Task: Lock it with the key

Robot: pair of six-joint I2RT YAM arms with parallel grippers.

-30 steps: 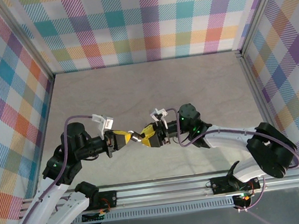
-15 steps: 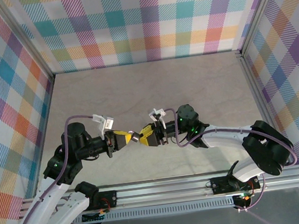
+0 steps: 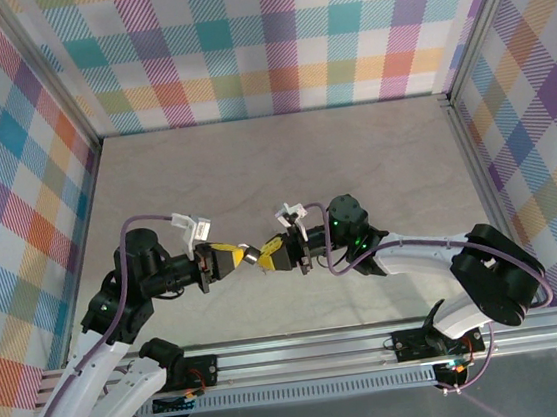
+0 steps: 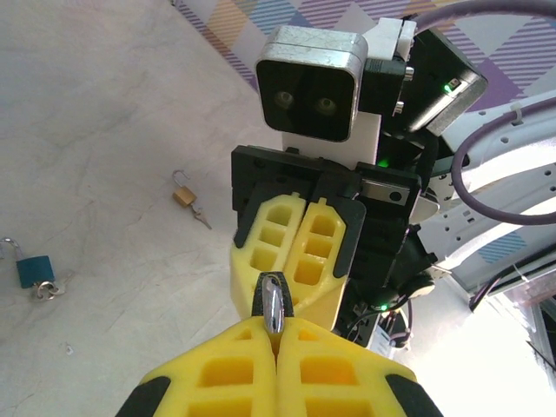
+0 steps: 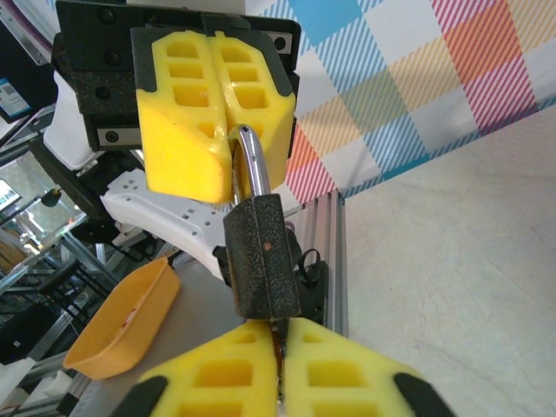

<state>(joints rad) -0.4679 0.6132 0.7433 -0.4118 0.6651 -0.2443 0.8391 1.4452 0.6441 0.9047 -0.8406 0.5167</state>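
Top: my left gripper (image 3: 232,258) and right gripper (image 3: 272,257) meet tip to tip, with the dark metal padlock (image 3: 251,257) between them, its long axis in line with both.
Left wrist: left fingers are pinched tight on the silver steel shackle (image 4: 272,304).
Right wrist: right fingers are closed at the padlock's keyhole end, I judge on the small key (image 5: 278,333), which is mostly hidden. The turn goes about that axis.

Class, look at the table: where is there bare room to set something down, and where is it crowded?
Free: the wide table stretch between the back wall and the pincers. Crowded: the front middle, where left pincer and right pincer meet on the black padlock and key; a brass padlock and teal padlock lie on the table nearby.
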